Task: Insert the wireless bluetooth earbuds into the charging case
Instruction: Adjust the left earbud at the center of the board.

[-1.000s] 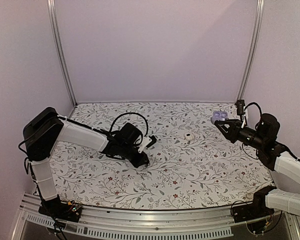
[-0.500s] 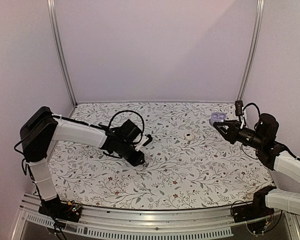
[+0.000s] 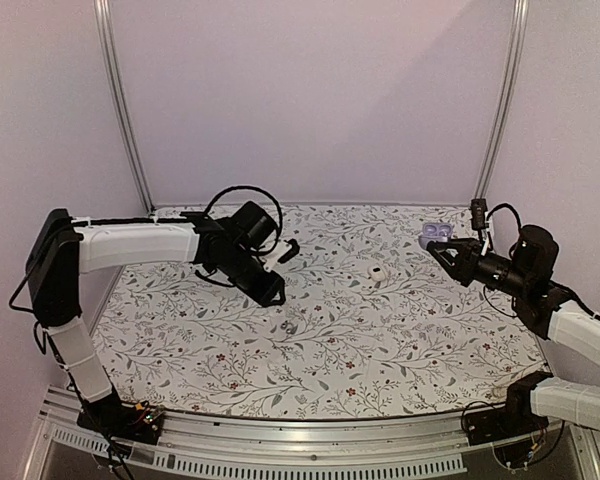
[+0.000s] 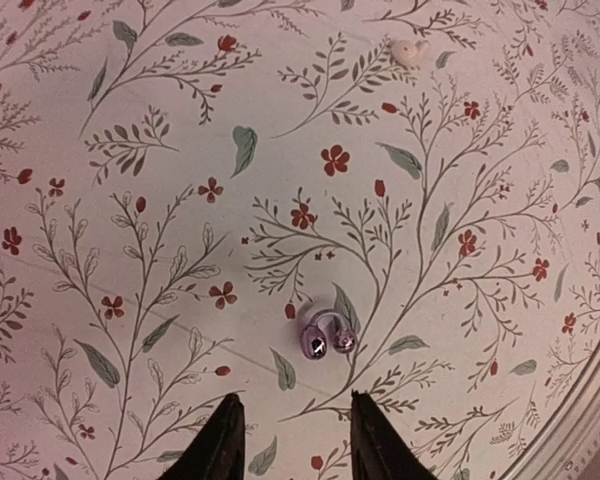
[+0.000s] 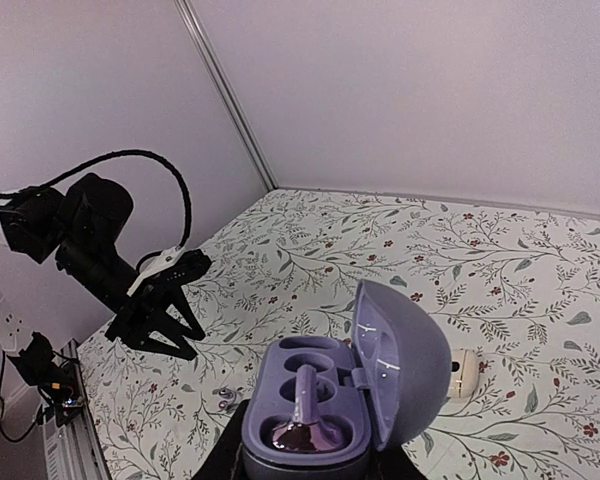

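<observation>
Purple case (image 5: 400, 365) is up in the air around 2 o'clock over the floral table (image 3: 410, 350), and the right fingers (image 3: 446, 250) are clamped on its base. The lid's flipped open and stands up off the hinge. One docked earbud (image 5: 302, 415) sits in the slot nearer the right wrist camera; the slot behind it is just an open hollow.

The loose earbud (image 4: 320, 338), also purple and shiny, lies on the table a bit off the middle toward 7 o'clock, well apart from the case. The left fingers (image 3: 277, 284) hover above the table at roughly 11 o'clock from it, spread apart and gripping nothing. From the left wrist camera the earbud shows at 12 o'clock from the gap between the tips, not touching either one.

There's also a small white piece (image 3: 377, 272) at about 1 o'clock from the middle, between the loose earbud and the case. Too small to tell what it is.
</observation>
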Robot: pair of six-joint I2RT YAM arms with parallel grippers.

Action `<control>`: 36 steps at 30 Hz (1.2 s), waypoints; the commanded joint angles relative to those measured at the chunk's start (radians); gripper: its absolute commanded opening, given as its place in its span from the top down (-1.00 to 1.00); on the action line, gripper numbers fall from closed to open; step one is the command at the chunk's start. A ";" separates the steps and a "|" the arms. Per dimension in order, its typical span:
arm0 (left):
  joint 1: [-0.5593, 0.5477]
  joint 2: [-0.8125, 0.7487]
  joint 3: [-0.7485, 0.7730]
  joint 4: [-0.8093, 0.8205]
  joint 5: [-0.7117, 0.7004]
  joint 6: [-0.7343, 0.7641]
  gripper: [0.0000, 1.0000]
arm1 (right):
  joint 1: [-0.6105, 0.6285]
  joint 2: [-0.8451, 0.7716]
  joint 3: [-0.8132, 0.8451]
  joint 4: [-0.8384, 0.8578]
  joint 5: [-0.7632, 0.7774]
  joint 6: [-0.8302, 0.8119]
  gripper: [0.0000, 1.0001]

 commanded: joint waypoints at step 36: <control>0.012 0.299 0.217 -0.104 -0.107 0.168 -0.19 | -0.005 0.003 0.048 0.010 -0.017 -0.001 1.00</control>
